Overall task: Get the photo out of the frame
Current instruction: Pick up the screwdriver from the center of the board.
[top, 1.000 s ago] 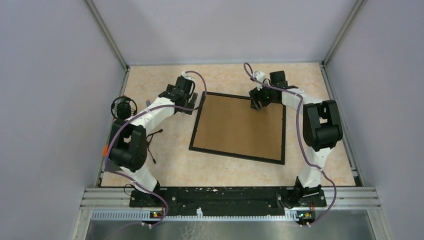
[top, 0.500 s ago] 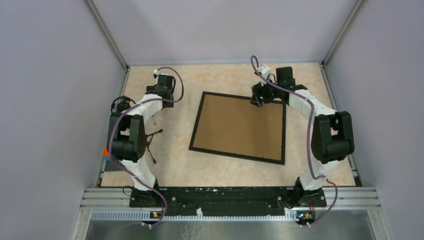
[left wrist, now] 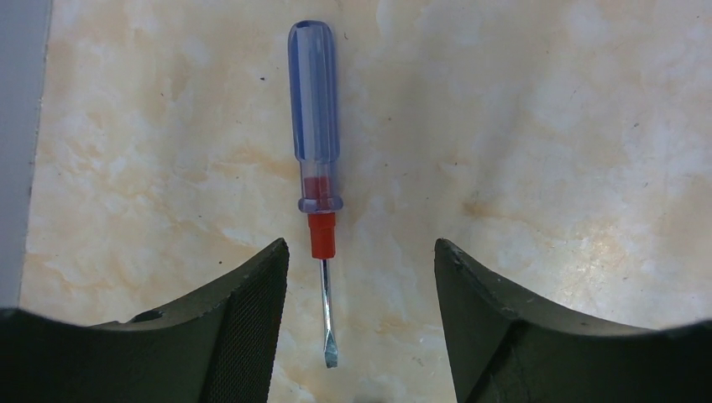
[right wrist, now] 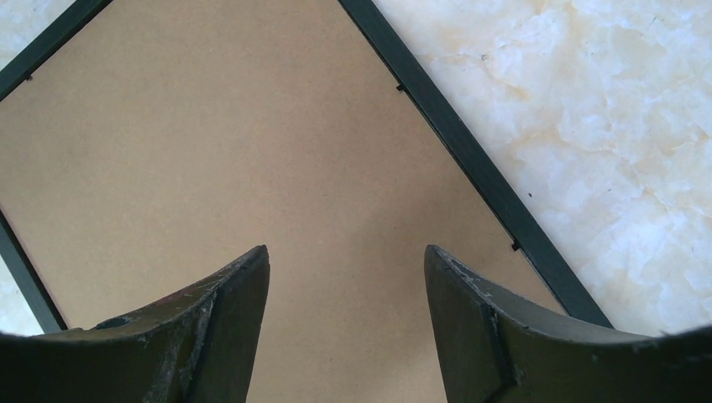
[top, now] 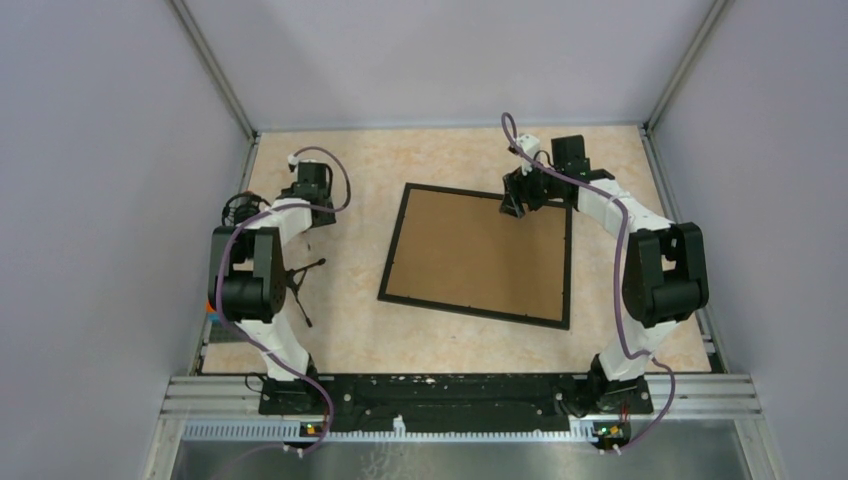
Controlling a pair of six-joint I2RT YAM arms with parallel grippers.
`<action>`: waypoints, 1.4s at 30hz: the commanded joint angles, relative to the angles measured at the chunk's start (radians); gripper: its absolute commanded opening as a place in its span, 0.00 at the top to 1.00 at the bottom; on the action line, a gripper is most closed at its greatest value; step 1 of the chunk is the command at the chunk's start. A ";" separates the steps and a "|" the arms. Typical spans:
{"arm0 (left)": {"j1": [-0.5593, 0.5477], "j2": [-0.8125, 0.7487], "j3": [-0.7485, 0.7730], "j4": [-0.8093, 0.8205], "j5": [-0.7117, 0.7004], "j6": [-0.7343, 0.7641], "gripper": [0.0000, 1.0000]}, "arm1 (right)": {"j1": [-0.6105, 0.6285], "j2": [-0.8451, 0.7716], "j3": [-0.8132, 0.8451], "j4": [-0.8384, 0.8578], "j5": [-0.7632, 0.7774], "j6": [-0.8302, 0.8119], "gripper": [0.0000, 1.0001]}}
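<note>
Quick tally from my side: two grippers, one frame, one screwdriver. My left gripper [left wrist: 359,245] is hanging released, fingers spread with nothing in them, over the marbled beige table [top: 450,150]. The screwdriver [left wrist: 317,185] lies flat straight ahead of it: the flat blade tip sits in the gap between my fingers without touching either one, and the clear blue handle with its red collar points away from me. My right gripper [right wrist: 346,249] is spread wide too and holding nothing, hovering right over the frame [top: 478,255], near its far edge. The frame itself is well off to the right of my left gripper. It's a big thin black rectangle lying flat and face down, so all I get is the plain brown board back [right wrist: 252,151], which fills most of what's under my right fingers. The black border [right wrist: 470,159] runs diagonally off to the right of them. I count three tiny black tabs [right wrist: 401,86] along the inner edge in that wrist view. Can't see the photo from this side. One small black three-legged thing [top: 300,278] sits behind my left gripper, beside that arm.
</note>
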 commanded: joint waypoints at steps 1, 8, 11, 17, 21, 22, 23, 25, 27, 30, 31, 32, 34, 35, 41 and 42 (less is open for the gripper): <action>0.028 0.011 -0.012 0.064 0.056 -0.042 0.31 | -0.005 -0.003 0.027 -0.006 -0.024 -0.016 0.33; 0.042 0.016 -0.036 0.088 0.081 -0.052 0.31 | -0.005 0.009 0.044 -0.020 -0.027 -0.020 0.33; 0.042 0.012 -0.053 0.092 0.101 -0.064 0.33 | -0.004 0.016 0.054 -0.026 -0.033 -0.020 0.33; 0.043 0.010 -0.089 0.111 0.146 -0.085 0.35 | -0.005 0.028 0.079 -0.042 -0.034 -0.026 0.33; 0.042 0.000 -0.114 0.127 0.211 -0.094 0.45 | -0.005 0.033 0.084 -0.042 -0.037 -0.027 0.33; 0.043 -0.003 -0.121 0.135 0.229 -0.090 0.50 | -0.005 0.034 0.083 -0.042 -0.039 -0.027 0.33; 0.042 -0.004 -0.124 0.137 0.243 -0.087 0.55 | -0.005 0.034 0.081 -0.041 -0.040 -0.027 0.33; 0.042 -0.001 -0.126 0.132 0.255 -0.086 0.64 | -0.005 0.036 0.081 -0.042 -0.041 -0.026 0.33; 0.041 0.003 -0.126 0.122 0.265 -0.088 0.69 | -0.005 0.036 0.078 -0.042 -0.041 -0.026 0.33; 0.035 0.015 -0.124 0.111 0.291 -0.085 0.79 | -0.005 0.034 0.081 -0.046 -0.042 -0.026 0.33; 0.034 0.017 -0.126 0.109 0.311 -0.080 0.83 | -0.005 0.033 0.083 -0.047 -0.044 -0.025 0.33; 0.029 0.016 -0.126 0.106 0.328 -0.076 0.88 | -0.005 0.032 0.084 -0.049 -0.046 -0.023 0.33; 0.005 -0.001 -0.136 0.105 0.338 -0.063 0.93 | -0.005 0.027 0.085 -0.050 -0.053 -0.012 0.33; -0.015 -0.015 -0.143 0.106 0.328 -0.056 0.95 | -0.005 0.025 0.084 -0.052 -0.061 -0.007 0.33; -0.097 -0.141 -0.172 0.110 0.372 -0.021 1.00 | -0.009 0.003 0.094 -0.063 -0.135 0.057 0.33; -0.103 -0.163 -0.168 0.101 0.385 -0.016 1.00 | -0.010 -0.004 0.095 -0.062 -0.153 0.074 0.33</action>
